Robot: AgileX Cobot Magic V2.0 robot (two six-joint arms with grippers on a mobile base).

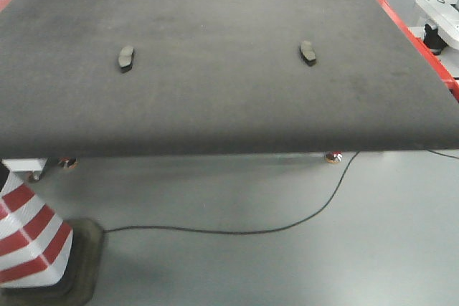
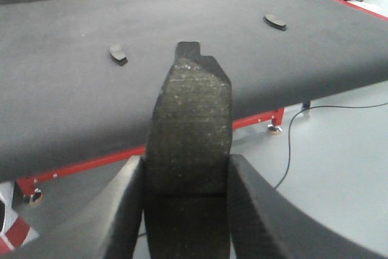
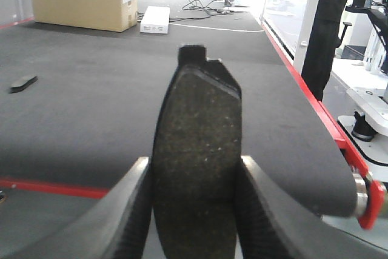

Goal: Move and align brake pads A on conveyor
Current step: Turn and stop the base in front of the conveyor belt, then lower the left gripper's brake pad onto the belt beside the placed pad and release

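Two pads [image 1: 126, 56] [image 1: 308, 52] on conveyor [image 1: 215, 105]

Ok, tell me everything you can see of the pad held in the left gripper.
The pad is a flat, dark grey oblong with a rough, speckled friction face and a darker backing plate whose notched tab shows at its top end. It stands on end, clamped at its lower half between the left gripper's two black ribbed fingers. It hangs off the conveyor, in front of its near edge, touching nothing else.

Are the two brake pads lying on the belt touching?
Apart. The front view shows one pad and the other pad with wide bare conveyor between.
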